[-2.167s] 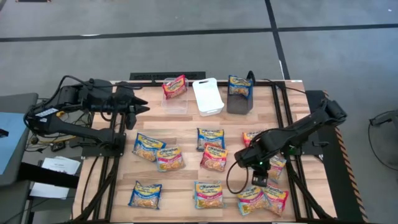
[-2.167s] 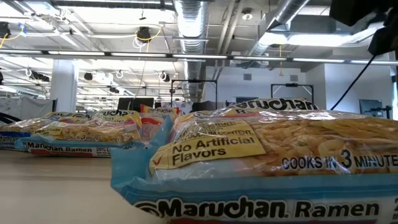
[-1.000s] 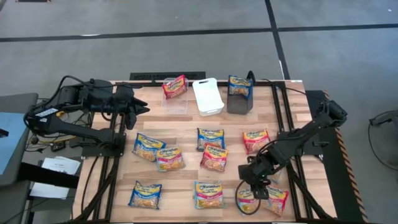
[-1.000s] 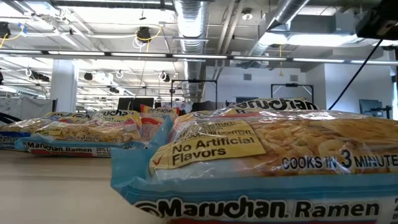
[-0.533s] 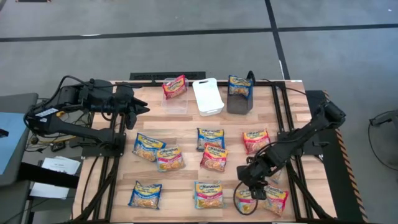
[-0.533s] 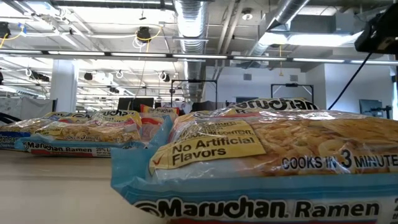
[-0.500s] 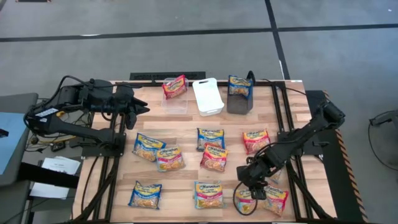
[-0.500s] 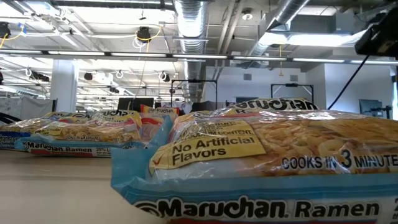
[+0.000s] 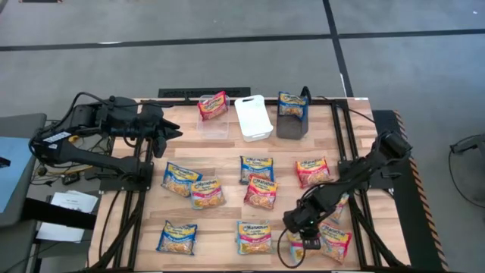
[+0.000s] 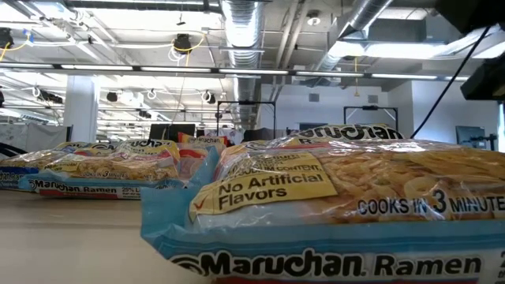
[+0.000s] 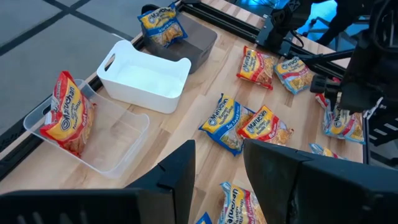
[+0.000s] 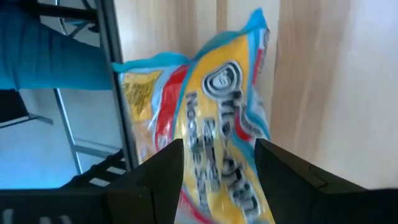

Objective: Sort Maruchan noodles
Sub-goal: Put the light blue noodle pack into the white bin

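The right end effector [image 9: 305, 236], fingers apart, hangs over a glossy blue, yellow and red noodle packet [image 12: 208, 140] at the counter's [image 9: 220, 220] near right edge; it should likely descend squarely and pinch the crinkly wrapper firmly, while the left end effector [image 9: 168, 129], also apart, waits.

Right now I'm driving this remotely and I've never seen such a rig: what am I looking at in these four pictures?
Two dark robot arms work at a wooden table. One picture looks straight down, one looks level across the tabletop, and one comes from each wrist. Maruchan noodle packets lie scattered on the table. At the far edge stand a clear bin and a dark bin, each holding one packet, with a white bin between them. The left end effector waits open near the clear bin. The right end effector is open, straddling a light blue packet at the near edge.
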